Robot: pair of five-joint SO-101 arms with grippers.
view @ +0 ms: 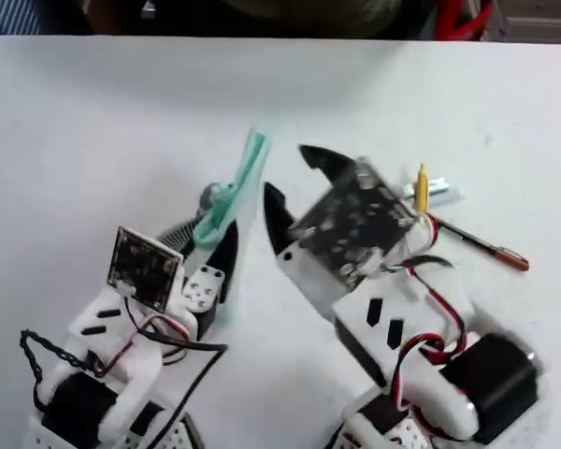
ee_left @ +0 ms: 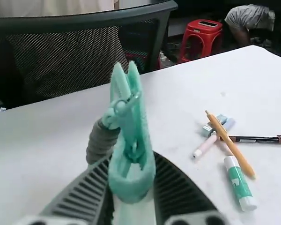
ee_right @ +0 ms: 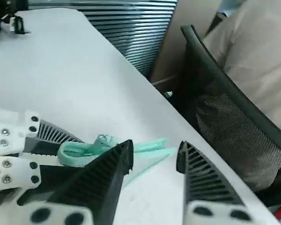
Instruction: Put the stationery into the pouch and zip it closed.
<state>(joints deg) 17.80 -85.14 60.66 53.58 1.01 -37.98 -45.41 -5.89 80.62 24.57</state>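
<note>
My left jaws are clamping one end of the teal pouch (ee_left: 131, 140), which is sticking out ahead of them. My right jaws are standing apart just beside it, gripping nothing. The stationery (view: 421, 182), pens (ee_left: 253, 138) and a glue stick (ee_left: 239, 183), is lying loose on the surface (view: 122, 112), outside the pouch.

- Left arm (view: 98, 323): white shells, black motor block, looping black cable, thin red and white wires.
- Right arm (view: 407, 304): white shells, black motor, red, white and black wires, dark circuit board (view: 355, 224).
- Fingers (ee_right: 100, 180): black, ribbed.
</note>
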